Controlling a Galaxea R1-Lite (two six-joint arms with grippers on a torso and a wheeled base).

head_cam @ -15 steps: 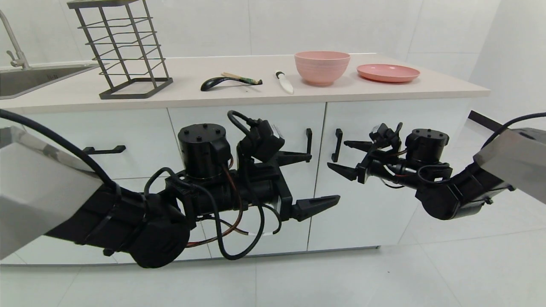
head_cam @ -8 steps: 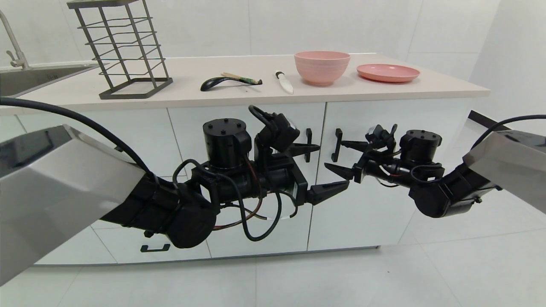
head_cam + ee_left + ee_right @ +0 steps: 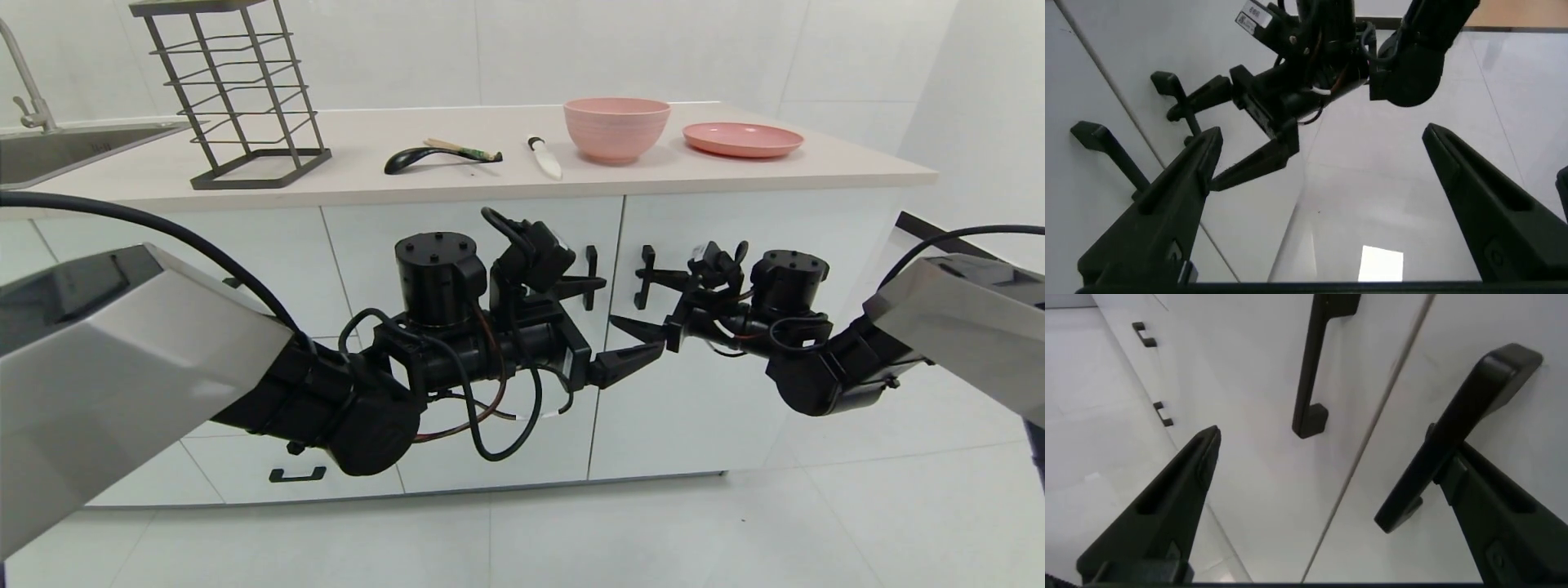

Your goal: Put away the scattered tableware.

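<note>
Noted a sink [image 3: 73,151] at the far left of the worktop [image 3: 857,167], with a tall wire rack [image 3: 237,98] upright just beside it; judged that one possible home for the dishes. Found the tableware strung out to the right of the rack, all out on the worktop and not yet put away: a black spoon [image 3: 408,159] touching a pair of chopsticks [image 3: 461,149], then a knife [image 3: 545,158] lying apart, then a pink bowl [image 3: 616,129] upright, then a pink plate [image 3: 743,139] flat near the right end.

Lower down, before the cupboard doors, found the left pincer [image 3: 1321,139] released, jaws spread wide, grasping nothing, pointed toward the other arm. Found the right pincer [image 3: 1323,433] likewise released and unladen, tips close to the left's, level with the two door handles [image 3: 590,278] yet gripping neither.

Judged the left held low and spread as a ready pose, well below the tableware, but the right already at work, one finger tucked behind the right door's handle to pull it open. Could not tell whether the left was meant for the cupboard doors or for a lift to the worktop. Judged the worktop edge the hazard on any rise.
</note>
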